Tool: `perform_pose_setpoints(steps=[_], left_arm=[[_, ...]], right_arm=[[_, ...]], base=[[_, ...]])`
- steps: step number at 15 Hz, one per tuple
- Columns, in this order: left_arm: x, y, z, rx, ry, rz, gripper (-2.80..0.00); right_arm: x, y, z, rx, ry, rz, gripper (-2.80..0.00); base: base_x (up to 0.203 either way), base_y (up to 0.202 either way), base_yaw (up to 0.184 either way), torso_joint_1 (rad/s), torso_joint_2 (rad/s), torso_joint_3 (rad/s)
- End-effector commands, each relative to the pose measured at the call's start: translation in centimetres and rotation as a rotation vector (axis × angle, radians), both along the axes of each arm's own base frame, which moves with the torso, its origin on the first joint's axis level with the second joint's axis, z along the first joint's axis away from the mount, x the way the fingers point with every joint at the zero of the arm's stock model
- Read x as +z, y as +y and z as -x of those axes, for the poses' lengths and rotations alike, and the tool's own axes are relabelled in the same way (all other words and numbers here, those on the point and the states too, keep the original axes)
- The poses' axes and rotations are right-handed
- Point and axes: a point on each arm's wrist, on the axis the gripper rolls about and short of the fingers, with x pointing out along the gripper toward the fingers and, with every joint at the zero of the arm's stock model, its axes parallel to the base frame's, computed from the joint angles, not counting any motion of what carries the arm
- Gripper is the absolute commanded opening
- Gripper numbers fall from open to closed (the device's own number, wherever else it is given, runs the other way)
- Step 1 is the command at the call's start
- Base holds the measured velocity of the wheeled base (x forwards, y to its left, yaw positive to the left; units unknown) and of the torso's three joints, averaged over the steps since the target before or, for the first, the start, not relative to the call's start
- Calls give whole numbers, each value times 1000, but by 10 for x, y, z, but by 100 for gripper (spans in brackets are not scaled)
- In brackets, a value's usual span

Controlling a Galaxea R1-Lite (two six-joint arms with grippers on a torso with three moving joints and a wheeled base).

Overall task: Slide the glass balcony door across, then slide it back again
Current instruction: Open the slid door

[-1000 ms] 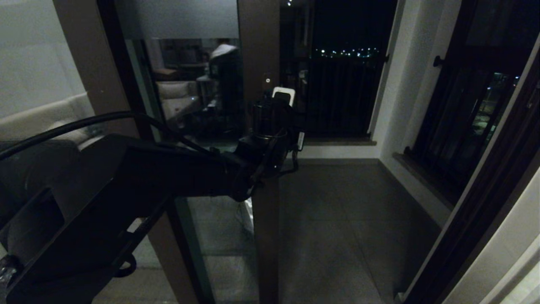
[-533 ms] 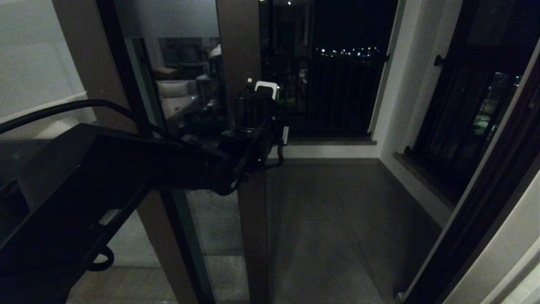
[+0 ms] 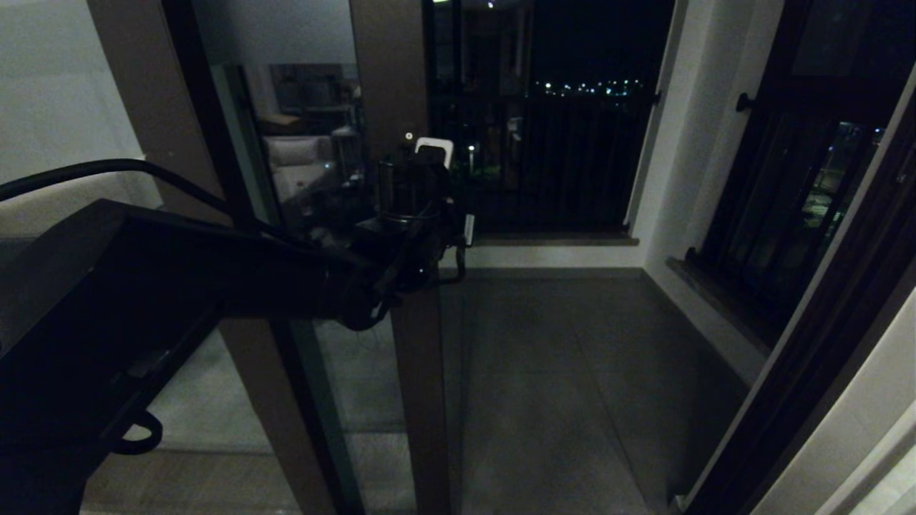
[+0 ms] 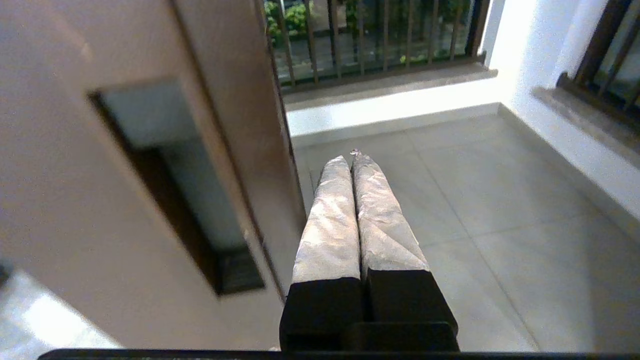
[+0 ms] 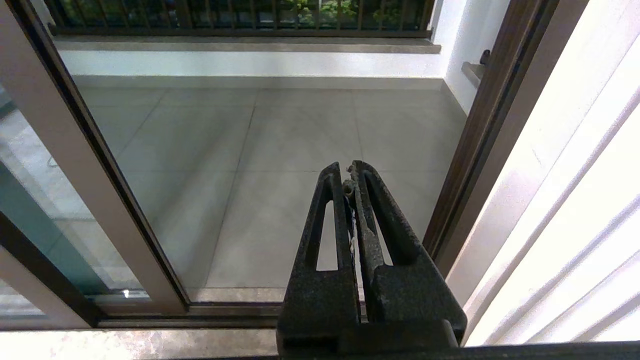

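Grey tiles (image 3: 565, 372) cover the balcony floor, which runs out to a low white wall and a dark railing (image 3: 565, 164) with city lights behind it. On the right stands a barred window (image 3: 794, 179), and nearer the camera a dark door jamb (image 3: 823, 357) slants down the head view.

On the left, the door (image 3: 390, 93) stands partly open, its brown stile upright near the middle of the head view, with reflections of a sofa in the glass beside it. Against the frame a second ago, the stile has moved leftward, from about the middle of the view to slightly left of it, and the open gap onto the balcony is wider. Half a second ago it was between those two places, so the slide is slowing.

The left tool (image 4: 351, 159) sits against the stile's free edge at handle height, its taped fingers (image 4: 330, 220) clenched together with nothing between them. In the left wrist view the recessed handle slot (image 4: 170, 185) lies just beside the fingers, on the stile's face. The left arm (image 3: 215, 286) has swung leftward with the door and stays about as high in the head view.

The right tool (image 5: 348, 181) hangs low by the jamb, over the door track (image 5: 200, 312), fingers pressed shut and empty.
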Motion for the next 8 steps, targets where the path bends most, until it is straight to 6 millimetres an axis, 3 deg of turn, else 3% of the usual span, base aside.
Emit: perform_pose_setpoints(steps=[1, 4, 8], left_arm=[[5, 12, 5, 22, 4, -3, -280], [11, 22, 14, 29, 9, 1, -280], [13, 38, 7, 70, 8, 10, -280]], right_arm=[[0, 0, 0, 1, 1, 1, -280], [0, 0, 0, 1, 2, 1, -280], [0, 0, 0, 1, 2, 1, -280]], base=[[0, 0, 0, 0, 0, 0], [0, 0, 0, 0, 0, 0], [0, 0, 0, 0, 0, 0]])
